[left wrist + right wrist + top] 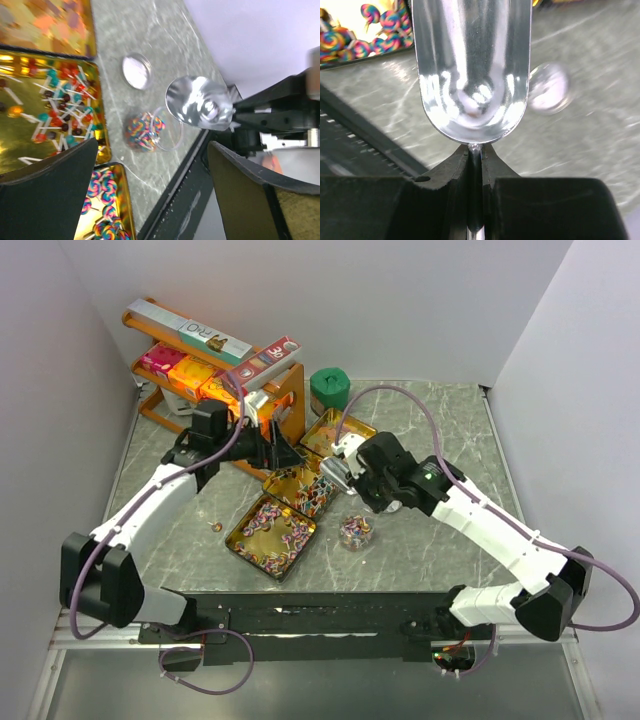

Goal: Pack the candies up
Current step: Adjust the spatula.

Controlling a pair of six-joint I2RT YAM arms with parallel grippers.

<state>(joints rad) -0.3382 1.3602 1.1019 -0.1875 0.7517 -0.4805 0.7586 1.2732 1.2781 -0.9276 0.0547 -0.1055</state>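
Note:
The candies lie in three gold trays: swirl lollipops, red and blue ones, orange ones. More candies fill a small clear jar on the table, also in the left wrist view as the jar. My right gripper is shut on the thin handle of a shiny metal scoop; the scoop hangs over the trays' right edge, and its bowl looks empty. My left gripper is open and holds nothing; seen from above, the left gripper hovers at the back left edge of the middle tray.
The jar's round lid lies flat on the table beyond the jar. An orange rack with cardboard boxes stands at the back left, a green container behind the trays. One loose candy lies left of the front tray.

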